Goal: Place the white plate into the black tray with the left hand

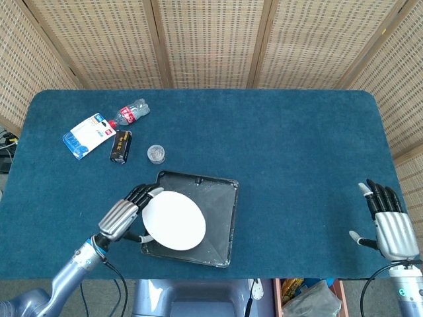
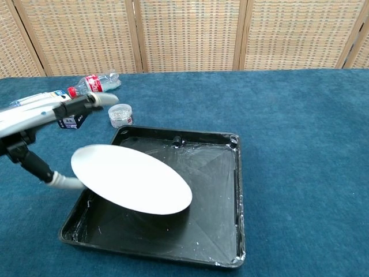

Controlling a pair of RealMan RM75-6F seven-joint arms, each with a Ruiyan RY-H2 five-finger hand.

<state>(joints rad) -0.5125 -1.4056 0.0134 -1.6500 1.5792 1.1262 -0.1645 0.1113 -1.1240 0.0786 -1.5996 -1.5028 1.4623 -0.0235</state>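
1. The blue tabletop (image 1: 297, 152) fills the head view, woven screens behind it at 12 o'clock.
2. The black tray (image 1: 221, 218) sits low and left of centre on the tabletop, its scuffed floor showing on the right side in the chest view.
3. The white plate (image 1: 174, 220) is over the tray's left half, tilted: in the chest view its left edge sits above the tray's left rim and hangs past it, while its right end dips to the tray floor.
4. The left hand (image 1: 122, 216) is at 9 o'clock of the plate, fingers spread apart; the thumb touches the plate's underside at its left edge, and the upper fingers are stretched out clear above the plate. Whether it has a real grip on the plate, I cannot tell.
5. The right hand (image 1: 390, 224) is down at 4 o'clock of the tabletop, well apart from the tray, fingers apart and extended, holding nothing.
6. At 10 o'clock: a blue and white packet (image 1: 88, 134), a plastic bottle with a red label (image 1: 129, 113), a small dark box (image 1: 121, 146).
7. Smallest of all, a small clear cup (image 1: 156, 153) stands near the tray's far-left corner.
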